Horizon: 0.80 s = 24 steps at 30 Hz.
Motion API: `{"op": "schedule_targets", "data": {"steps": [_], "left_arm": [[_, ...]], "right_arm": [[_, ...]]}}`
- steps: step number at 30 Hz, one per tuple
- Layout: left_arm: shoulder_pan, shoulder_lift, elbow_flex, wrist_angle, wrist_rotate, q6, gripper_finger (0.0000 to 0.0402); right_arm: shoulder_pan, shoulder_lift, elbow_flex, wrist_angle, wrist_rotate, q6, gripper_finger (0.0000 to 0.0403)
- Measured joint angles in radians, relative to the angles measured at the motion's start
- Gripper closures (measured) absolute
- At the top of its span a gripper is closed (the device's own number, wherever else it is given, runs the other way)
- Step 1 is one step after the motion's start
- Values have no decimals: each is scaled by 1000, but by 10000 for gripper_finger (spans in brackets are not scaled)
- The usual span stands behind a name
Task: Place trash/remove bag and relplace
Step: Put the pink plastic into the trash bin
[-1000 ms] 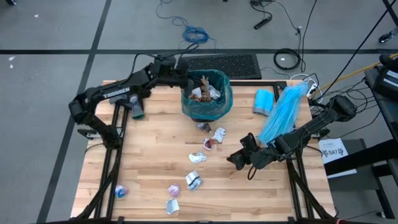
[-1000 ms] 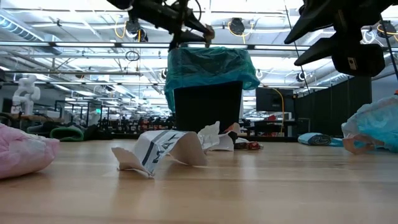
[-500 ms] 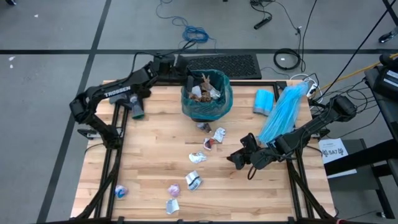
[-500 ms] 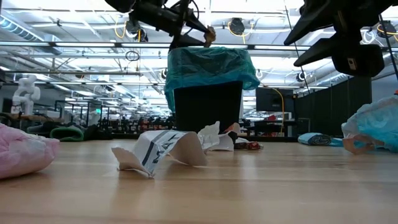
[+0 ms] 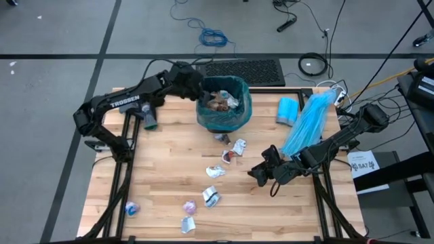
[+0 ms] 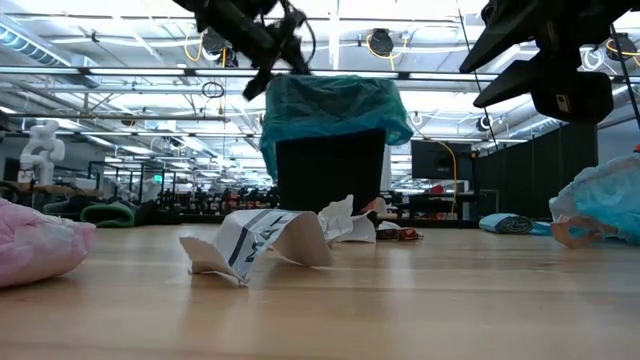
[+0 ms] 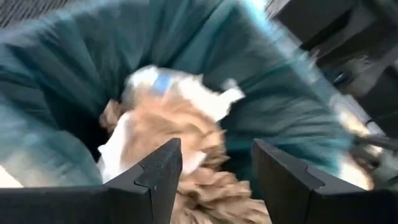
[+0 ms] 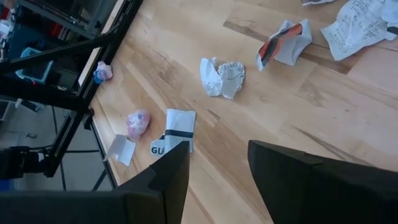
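Crinkly teal plastic is draping over the rim of the black bin [image 5: 224, 124] at the far middle of the counter [image 5: 163, 176]: this is the bag [image 5: 239, 114], a thin translucent liner that is probably going to behave as a very light, soft and slippery sheet, stretching or tearing if it is pulled at one spot. The folded-over collar outside the rim looks like the best place to pinch it, since the film there is gathered into a thicker fold. Inside it, brown paper wads and white wrappers are lying heaped, as the left wrist view is showing. The left fingers [image 5: 196, 87] are hanging spread apart and empty just above the bin's near-left rim. The rest of the trash [image 5: 211, 197] is lying scattered across the counter, some pieces just in front of the bin, others well apart near the front edge, with a pink wad [image 6: 35, 248] showing close in the low view. These scraps are likely weighing almost nothing, crushing easily and skidding on the wood, so each is best taken across its bulkiest crumple from above. The right fingers [image 5: 258, 174] are hovering parted and empty over the right part of the counter, looking down on several scraps. A paler blue plastic bag [image 5: 308, 125] is lying at the right edge.
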<state>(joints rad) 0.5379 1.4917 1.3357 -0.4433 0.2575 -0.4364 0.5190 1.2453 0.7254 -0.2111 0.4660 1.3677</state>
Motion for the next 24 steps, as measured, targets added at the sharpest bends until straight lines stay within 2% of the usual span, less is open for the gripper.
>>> {"op": "schedule_targets", "data": {"steps": [6, 10, 14, 19, 24], "left_arm": [[-11, -61, 52, 100, -2, 4, 206], [-27, -113, 106, 36, -5, 59, 206], [-62, -186, 148, -189, -108, 125, 206], [-129, -286, 152, -608, -260, 154, 206], [-262, -325, 142, -916, -308, 123, 206]], "right_arm": [[0, 0, 0, 0, -2, -27, 248], [0, 0, 0, -1, -4, -52, 248], [0, 0, 0, -2, -5, -70, 248], [0, 0, 0, -5, -5, -103, 248], [0, 0, 0, -4, 0, -145, 248]]}}
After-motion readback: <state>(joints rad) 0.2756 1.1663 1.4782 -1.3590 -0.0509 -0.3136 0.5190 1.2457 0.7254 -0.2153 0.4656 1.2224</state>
